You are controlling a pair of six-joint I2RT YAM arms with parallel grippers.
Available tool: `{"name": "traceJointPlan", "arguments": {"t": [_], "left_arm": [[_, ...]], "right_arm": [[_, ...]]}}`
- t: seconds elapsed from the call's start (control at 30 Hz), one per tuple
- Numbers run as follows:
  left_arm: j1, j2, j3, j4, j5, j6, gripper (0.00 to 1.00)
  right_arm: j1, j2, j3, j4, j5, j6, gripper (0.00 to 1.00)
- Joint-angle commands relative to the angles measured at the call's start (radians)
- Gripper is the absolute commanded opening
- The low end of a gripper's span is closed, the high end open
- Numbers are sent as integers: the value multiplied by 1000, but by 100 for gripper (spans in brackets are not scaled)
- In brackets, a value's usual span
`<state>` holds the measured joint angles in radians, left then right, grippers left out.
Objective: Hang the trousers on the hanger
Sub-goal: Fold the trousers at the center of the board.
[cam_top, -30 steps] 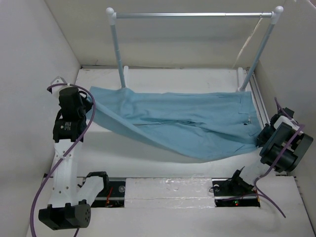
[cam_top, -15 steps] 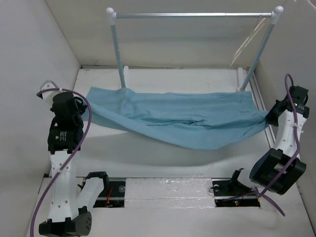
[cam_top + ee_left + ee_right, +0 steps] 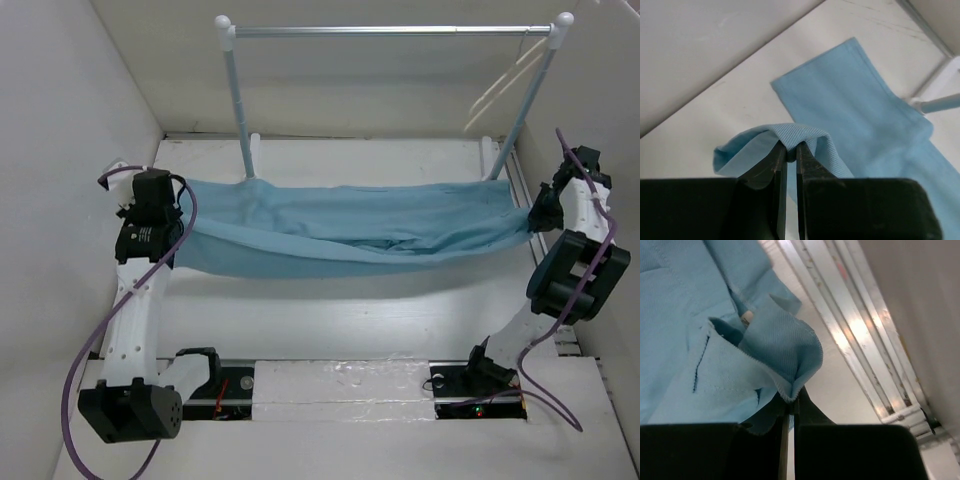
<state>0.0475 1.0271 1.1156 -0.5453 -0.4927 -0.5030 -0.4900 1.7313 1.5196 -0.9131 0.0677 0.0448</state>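
Trousers (image 3: 350, 232): strung out side to side, sagging over the worktop (image 3: 330, 320)
Left pincer (image 3: 791, 149): clamped on a cloth fold
Right pincer (image 3: 791, 405): clamped on the pocket end

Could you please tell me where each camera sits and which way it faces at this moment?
Top external: above and behind the arm bases, looking down and forward; both arms show, left gripper and right gripper holding the light sky-blue cloth trousers before the white-posted metal rail.
Left wrist: on the left arm, looking along its shut black fingers at a pinched trouser-leg fold.
Right wrist: on the right arm, looking along its shut fingers at the pinched waist end beside a silver track.
Shared: all views show the trousers.
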Motion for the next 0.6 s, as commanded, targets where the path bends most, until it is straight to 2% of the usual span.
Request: {"name": "traceJointPlan", "arguments": {"t": [0.0,0.03,0.07,0.1,0.13,0.2,0.23,0.33,0.47,0.53,0.57], "left_arm": [[9,36,78,-31,-168,17,0],[9,39,88,-51,-165,0,0],[9,37,84,-44,-146,-18,0],[9,36,84,-22,-114,-29,0],[9,45,84,-3,-40,-43,0],[9,126,116,30,9,-98,0],[9,221,165,-11,2,-148,0],[9,260,173,-22,-6,-155,0],[20,245,130,42,-82,-128,0],[63,261,135,44,-67,-111,0],[122,269,136,50,-17,-98,0]], "right_arm": [[47,-10,-23,46,-154,29,0],[80,-59,-91,104,-179,59,0],[97,-176,-160,153,-186,81,0],[114,-217,-217,245,-201,96,0],[126,-229,-240,237,-194,101,0],[128,-192,-228,256,-210,102,0],[81,-134,-198,241,-268,104,0],[70,-122,-171,246,-266,90,0],[61,-89,-99,211,-178,52,0],[47,-67,-75,216,-154,29,0],[16,-55,-72,235,-166,21,0]]}}
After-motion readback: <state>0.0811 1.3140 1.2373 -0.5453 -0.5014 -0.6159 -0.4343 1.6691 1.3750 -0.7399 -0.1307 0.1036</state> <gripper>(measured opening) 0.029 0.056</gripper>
